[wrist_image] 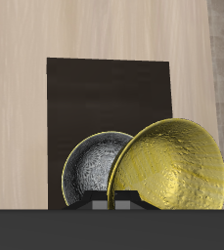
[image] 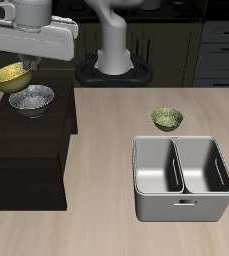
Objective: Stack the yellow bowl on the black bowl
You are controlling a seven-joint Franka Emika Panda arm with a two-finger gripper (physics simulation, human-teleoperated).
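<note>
Yellow bowl carried in the air, not yet stacked

The jaws grip the rim of the small, glossy golden-yellow bowl (image: pixel 8 75), which hangs tilted just beside and above the black bowl (image: pixel 32 99) with its grey speckled inside, resting on a dark cabinet top (image: pixel 26 140); lowering and release remain. On the pale wooden surface (image: pixel 106 160), an olive-green bowl (image: pixel 167 119) sits behind a grey two-compartment caddy (image: pixel 183 203); dark cupboards behind.

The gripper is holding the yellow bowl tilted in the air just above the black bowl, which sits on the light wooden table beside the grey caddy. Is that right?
Not quite. The black bowl sits on the dark cabinet, well away from the grey caddy; the exterior view shows it. The rest holds: the gripper holds the yellow bowl tilted in the air just above it.
</note>
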